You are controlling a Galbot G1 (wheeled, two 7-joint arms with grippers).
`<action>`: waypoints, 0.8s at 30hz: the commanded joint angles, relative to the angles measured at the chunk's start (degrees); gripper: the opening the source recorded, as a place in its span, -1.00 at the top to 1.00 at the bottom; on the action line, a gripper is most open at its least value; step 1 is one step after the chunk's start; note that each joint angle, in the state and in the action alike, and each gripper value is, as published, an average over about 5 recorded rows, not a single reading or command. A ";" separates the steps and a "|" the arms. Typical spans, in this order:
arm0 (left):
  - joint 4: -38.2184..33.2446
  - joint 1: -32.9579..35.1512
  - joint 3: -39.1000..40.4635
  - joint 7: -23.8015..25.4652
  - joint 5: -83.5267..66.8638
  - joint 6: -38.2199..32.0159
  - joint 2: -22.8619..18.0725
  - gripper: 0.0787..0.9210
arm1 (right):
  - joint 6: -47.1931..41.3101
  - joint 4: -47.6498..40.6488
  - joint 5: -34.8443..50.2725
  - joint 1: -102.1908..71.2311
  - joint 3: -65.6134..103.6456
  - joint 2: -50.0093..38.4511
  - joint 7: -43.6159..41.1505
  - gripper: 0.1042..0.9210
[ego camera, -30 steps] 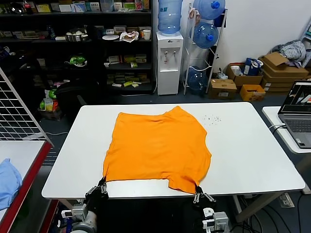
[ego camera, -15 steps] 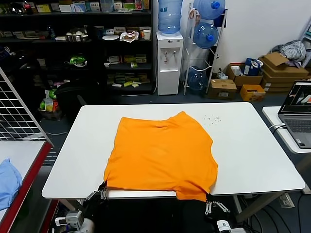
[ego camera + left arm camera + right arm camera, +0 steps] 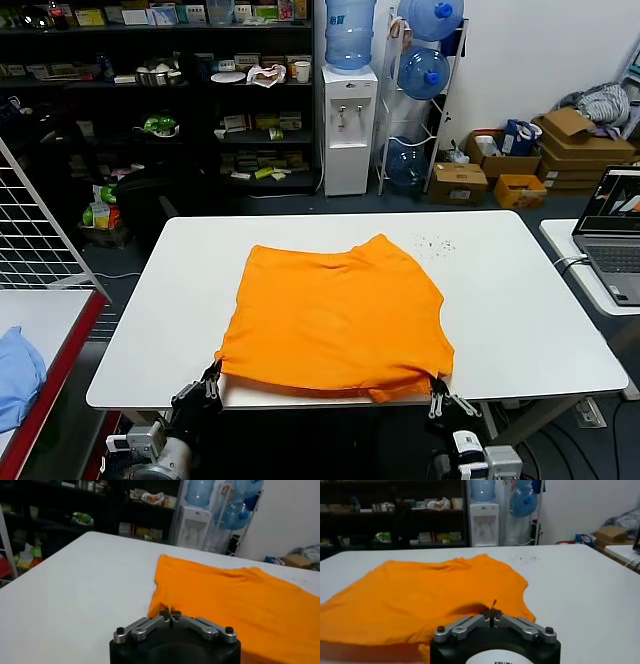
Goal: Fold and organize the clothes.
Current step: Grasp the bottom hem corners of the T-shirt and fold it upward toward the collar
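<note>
At the surface's near edge, the T-shirt lies spread.
Left gripper has jaws clamped on a hem corner, right gripper on a sleeve.

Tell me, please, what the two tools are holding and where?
Both hold the bright orange cotton T-shirt: left tool and right tool each pinch a near-edge corner.

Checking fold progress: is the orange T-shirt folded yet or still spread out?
Spread out: the T-shirt is still unfolded, its near edge lifted, left gripper and right gripper pinching its near corners at the table edge.
</note>
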 commanded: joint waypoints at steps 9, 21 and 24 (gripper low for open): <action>14.64 -23.33 7.62 -0.94 -3.56 0.47 1.49 0.96 | -6.90 -12.30 10.16 24.06 -4.15 -2.50 4.05 0.95; 16.73 -26.52 9.24 -0.39 -5.23 1.50 0.06 0.81 | -5.07 -18.06 8.63 30.46 -5.45 -1.72 -0.82 0.63; 16.28 -25.56 8.67 -0.34 -5.17 1.54 0.37 0.60 | -2.05 -18.14 7.07 29.66 -4.93 -1.95 -2.96 0.41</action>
